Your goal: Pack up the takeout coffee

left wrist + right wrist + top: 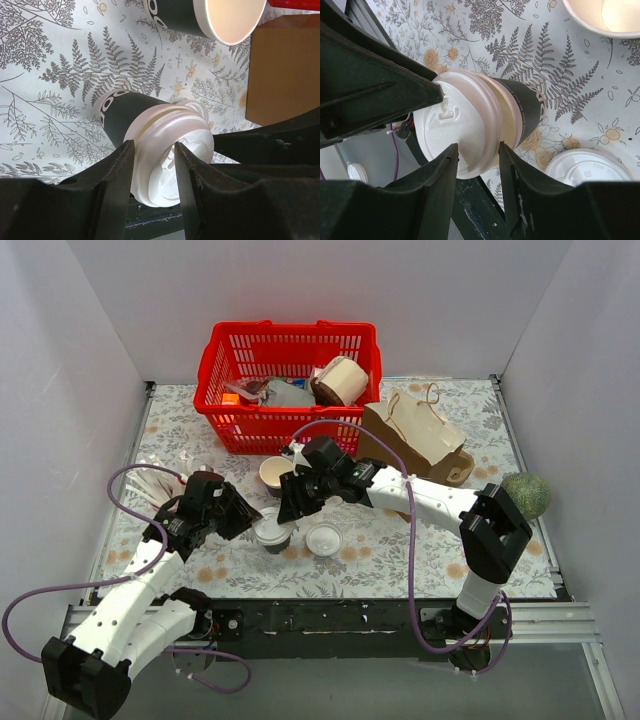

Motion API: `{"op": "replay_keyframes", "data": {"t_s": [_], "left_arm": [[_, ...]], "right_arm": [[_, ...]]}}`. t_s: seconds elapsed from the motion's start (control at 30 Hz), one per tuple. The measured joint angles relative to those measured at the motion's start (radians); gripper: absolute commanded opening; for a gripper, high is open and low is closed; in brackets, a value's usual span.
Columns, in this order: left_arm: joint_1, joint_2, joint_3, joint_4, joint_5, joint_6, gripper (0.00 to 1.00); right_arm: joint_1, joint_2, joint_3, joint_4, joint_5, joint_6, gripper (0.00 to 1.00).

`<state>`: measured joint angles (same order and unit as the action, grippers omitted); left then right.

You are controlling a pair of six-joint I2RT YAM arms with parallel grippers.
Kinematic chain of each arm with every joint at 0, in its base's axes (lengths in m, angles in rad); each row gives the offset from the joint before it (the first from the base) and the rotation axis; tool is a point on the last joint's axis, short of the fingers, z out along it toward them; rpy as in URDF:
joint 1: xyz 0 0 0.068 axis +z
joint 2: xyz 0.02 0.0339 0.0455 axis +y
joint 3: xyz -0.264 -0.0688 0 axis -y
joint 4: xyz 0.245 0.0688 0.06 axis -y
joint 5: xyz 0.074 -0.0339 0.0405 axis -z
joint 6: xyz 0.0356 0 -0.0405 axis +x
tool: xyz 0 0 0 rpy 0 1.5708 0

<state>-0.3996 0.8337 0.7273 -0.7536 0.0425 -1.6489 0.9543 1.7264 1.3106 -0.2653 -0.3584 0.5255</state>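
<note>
Wrist views: end effectors (152,148) (477,150) apparently pinch takeout coffee (125,116).

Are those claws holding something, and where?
Cannot tell for sure: the left claw and right claw both bracket the round white plastic lid on the dark paper cup, at its rim.

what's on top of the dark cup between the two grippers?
A white plastic lid sits on the takeout coffee, seemingly not pressed fully down. The lid covers the inside, so contents can't be seen.
</note>
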Motion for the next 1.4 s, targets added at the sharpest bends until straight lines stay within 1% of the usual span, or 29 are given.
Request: {"op": "replay_keyframes", "data": {"t_s": [0.13,0.2,0.23,0.27,0.4,0.47,0.5,0.53,0.63,0.7,0.8,1.07,1.13,1.3,1.4], "left_arm": [[0.0,0.002,-0.017,-0.005,0.012,0.005,0.45],[0.0,0.007,-0.018,-0.005,0.014,0.014,0.45],[0.0,0.01,-0.018,-0.005,0.014,0.018,0.47],[0.0,0.013,-0.018,-0.005,0.014,0.022,0.52],[0.0,0.021,-0.018,-0.005,0.013,0.041,0.56],[0.0,0.023,-0.018,-0.005,0.011,0.049,0.58],[0.0,0.023,-0.018,-0.005,0.01,0.051,0.61],[0.0,0.023,-0.018,-0.005,0.01,0.054,0.63],[0.0,0.023,-0.017,-0.008,0.01,0.061,0.69],[0.0,0.021,-0.016,-0.011,0.011,0.064,0.72],[0.0,0.011,-0.016,-0.012,0.025,0.066,0.72],[0.0,0.0,-0.016,-0.012,0.051,0.071,0.62],[0.0,0.001,-0.016,-0.012,0.052,0.071,0.62],[0.0,0.006,-0.022,-0.003,0.055,0.07,0.59],[0.0,0.012,-0.033,0.005,0.056,0.068,0.57]], "right_arm": [[0.004,-0.004,0.0,-0.001,0.019,-0.002,0.46],[0.004,-0.004,0.0,-0.002,0.031,-0.004,0.46],[0.004,-0.004,0.0,-0.002,0.039,-0.005,0.46],[0.004,-0.004,0.0,-0.001,0.044,-0.005,0.46],[0.004,-0.004,0.0,-0.001,0.063,-0.006,0.47],[0.005,-0.004,0.0,-0.001,0.075,-0.007,0.48],[0.005,-0.004,0.0,-0.001,0.082,-0.008,0.48],[0.005,-0.004,0.0,-0.001,0.091,-0.009,0.52],[0.005,-0.004,0.0,-0.003,0.106,-0.016,0.57],[0.005,-0.004,0.0,-0.005,0.108,-0.027,0.58],[0.005,-0.004,0.0,-0.009,0.099,-0.038,0.61],[0.01,-0.002,0.0,-0.019,0.061,-0.062,0.63],[0.01,0.003,0.003,-0.021,0.051,-0.063,0.63],[0.013,0.045,0.019,-0.023,0.034,-0.066,0.63],[0.015,0.061,0.023,-0.024,0.03,-0.064,0.59]]}}
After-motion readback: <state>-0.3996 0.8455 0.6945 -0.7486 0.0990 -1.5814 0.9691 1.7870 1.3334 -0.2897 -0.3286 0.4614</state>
